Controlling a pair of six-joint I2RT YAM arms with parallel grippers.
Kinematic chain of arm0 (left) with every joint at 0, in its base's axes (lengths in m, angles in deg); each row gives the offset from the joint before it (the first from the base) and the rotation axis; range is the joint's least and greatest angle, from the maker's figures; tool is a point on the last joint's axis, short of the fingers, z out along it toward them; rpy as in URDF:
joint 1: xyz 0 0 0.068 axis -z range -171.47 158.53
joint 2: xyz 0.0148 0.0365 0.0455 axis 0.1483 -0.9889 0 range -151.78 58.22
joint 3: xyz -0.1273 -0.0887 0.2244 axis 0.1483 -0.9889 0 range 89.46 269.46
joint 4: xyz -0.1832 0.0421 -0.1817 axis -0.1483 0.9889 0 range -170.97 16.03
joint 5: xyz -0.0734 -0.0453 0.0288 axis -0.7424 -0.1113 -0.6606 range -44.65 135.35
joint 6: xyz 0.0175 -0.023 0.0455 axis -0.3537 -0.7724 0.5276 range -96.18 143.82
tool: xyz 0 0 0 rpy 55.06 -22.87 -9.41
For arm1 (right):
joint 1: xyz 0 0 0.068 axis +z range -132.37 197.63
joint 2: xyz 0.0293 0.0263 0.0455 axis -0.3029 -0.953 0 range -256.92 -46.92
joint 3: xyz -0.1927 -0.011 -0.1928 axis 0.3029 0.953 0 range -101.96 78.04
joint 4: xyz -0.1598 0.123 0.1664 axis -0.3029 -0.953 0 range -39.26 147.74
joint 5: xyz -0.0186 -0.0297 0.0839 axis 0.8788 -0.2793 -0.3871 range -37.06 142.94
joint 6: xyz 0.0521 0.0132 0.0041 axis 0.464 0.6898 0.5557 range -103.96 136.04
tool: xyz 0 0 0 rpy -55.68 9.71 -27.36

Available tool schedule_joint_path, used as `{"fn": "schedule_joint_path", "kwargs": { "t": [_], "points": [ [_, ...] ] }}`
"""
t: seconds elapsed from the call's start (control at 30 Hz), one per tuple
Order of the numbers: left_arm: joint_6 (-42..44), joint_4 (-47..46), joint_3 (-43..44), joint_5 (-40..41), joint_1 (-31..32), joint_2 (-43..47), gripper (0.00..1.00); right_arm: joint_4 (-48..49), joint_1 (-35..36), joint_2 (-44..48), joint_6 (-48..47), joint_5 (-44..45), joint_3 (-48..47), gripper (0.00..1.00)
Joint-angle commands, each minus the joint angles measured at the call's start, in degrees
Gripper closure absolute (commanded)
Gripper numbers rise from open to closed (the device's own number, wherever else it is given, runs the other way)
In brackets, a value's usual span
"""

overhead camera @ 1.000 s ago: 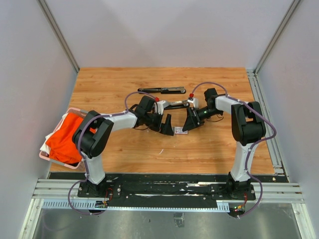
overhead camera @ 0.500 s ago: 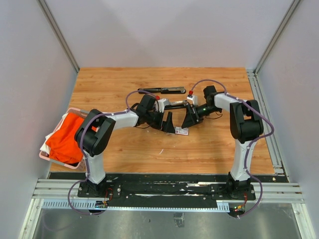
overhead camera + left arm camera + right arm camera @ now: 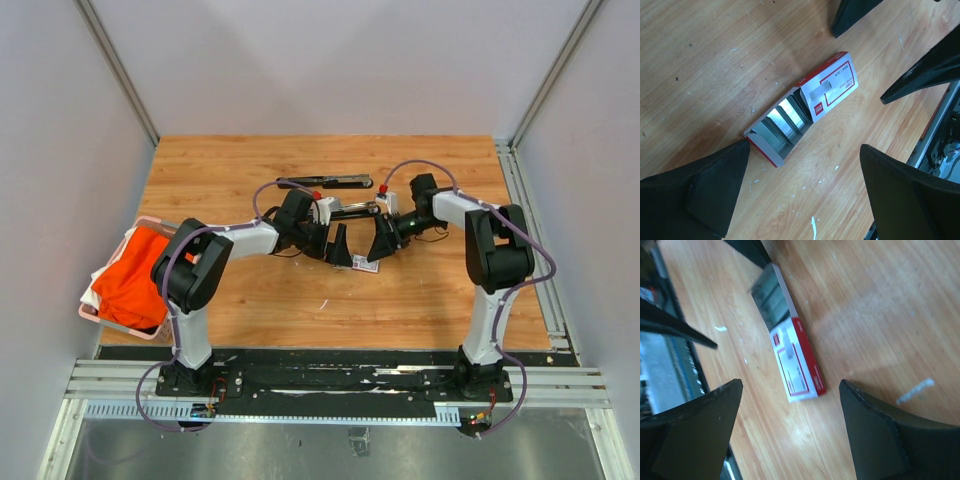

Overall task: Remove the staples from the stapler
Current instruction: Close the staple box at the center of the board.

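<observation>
A black stapler (image 3: 325, 181) lies across the far middle of the table, out of both wrist views. A second dark and silver bar (image 3: 352, 210) lies between the two wrists, partly hidden. A small white-and-red box (image 3: 365, 264) (image 3: 832, 85) (image 3: 797, 367) lies on the wood with its drawer slid out. Rows of silvery staples (image 3: 782, 122) show inside it. My left gripper (image 3: 338, 248) (image 3: 805, 150) hangs open just left of the box. My right gripper (image 3: 383, 240) (image 3: 791, 385) hangs open just right of it. Neither touches anything. A pale blurred strip (image 3: 914, 390) lies near the right finger.
A pink basket (image 3: 88, 312) holding orange cloth (image 3: 130, 280) sits at the table's left edge. Metal rails (image 3: 525, 220) run along the right edge, and grey walls close in three sides. White flecks (image 3: 813, 224) mark the wood.
The right gripper has barely moved. The left gripper nudged a little farther away. Both stayed open and the box has shifted and turned slightly.
</observation>
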Motion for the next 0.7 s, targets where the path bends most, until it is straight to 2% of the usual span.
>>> {"fn": "schedule_joint_path", "kwargs": {
  "t": [0.0, 0.1, 0.23, 0.4, 0.67],
  "points": [
    [1.6, 3.0, -2.0, 1.9, -1.1, -2.8, 0.0, 0.5, -0.6, 7.4, -10.6, 8.5, 4.5, 0.19],
    [1.7, 2.1, -2.3, 1.0, -1.6, -2.9, 0.0, -2.0, -0.6, 11.4, -14.7, 11.1, 4.4, 0.19],
    [1.0, 2.5, -1.6, 1.5, -2.1, -3.4, 0.01, 0.1, 1.1, 17.5, -23.6, 17.2, 8.7, 0.19],
    [-0.8, 3.0, -0.4, 3.0, -2.6, -4.4, 0.03, 8.8, 6.7, 21.4, -34.2, 26.8, 18.1, 0.19],
    [-2.7, 0.1, -1.4, 0.7, -2.5, -4.5, 0.06, 10.9, 10.2, 16.8, -32.7, 28.4, 15.2, 0.19]
  ]
}}
